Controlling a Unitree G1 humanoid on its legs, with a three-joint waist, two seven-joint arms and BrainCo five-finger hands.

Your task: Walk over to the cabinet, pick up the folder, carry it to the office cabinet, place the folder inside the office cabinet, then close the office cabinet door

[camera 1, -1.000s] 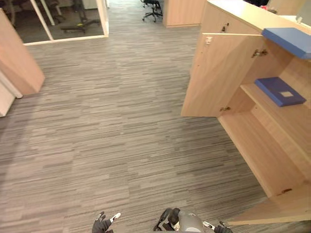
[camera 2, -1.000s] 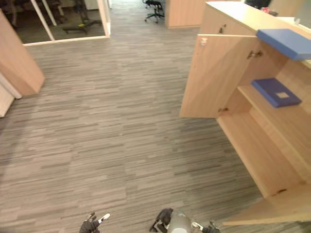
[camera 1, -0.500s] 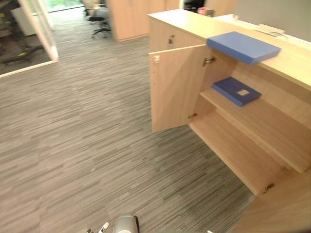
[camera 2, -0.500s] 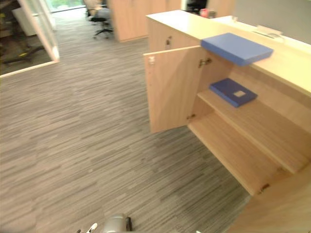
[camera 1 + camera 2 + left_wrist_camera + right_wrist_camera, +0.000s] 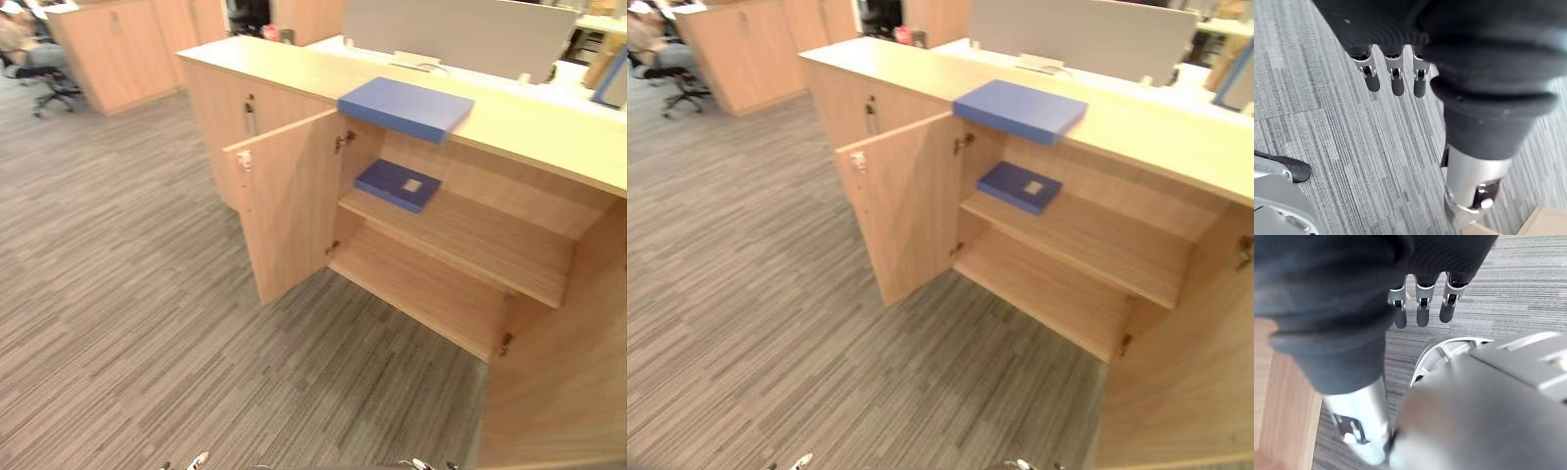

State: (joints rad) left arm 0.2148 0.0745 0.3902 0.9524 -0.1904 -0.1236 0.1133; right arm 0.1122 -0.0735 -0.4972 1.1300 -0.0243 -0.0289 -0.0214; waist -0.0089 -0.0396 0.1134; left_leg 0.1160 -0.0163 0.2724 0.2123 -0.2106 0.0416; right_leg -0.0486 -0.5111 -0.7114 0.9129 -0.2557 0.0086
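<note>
A light blue folder (image 5: 406,108) lies flat on the top of the wooden office cabinet (image 5: 549,132), its edge jutting over the opening. A darker blue folder (image 5: 397,184) rests on the middle shelf (image 5: 470,235) inside. Both cabinet doors stand open: the left door (image 5: 289,211) swings out toward me and the right door (image 5: 563,392) is at the lower right. My left hand (image 5: 1396,81) hangs over the carpet with straight fingers and holds nothing. My right hand (image 5: 1422,308) hangs the same way, empty, beside the right door's wood.
Grey striped carpet (image 5: 118,294) stretches between me and the cabinet. More wooden cabinets (image 5: 122,49) and an office chair (image 5: 44,83) stand at the far left. A grey partition screen (image 5: 451,34) rises behind the cabinet top.
The whole view has swung toward the cabinet, so the camera has turned; the cabinet now sits near the middle. The folders have not moved, and both hands still hang empty.
</note>
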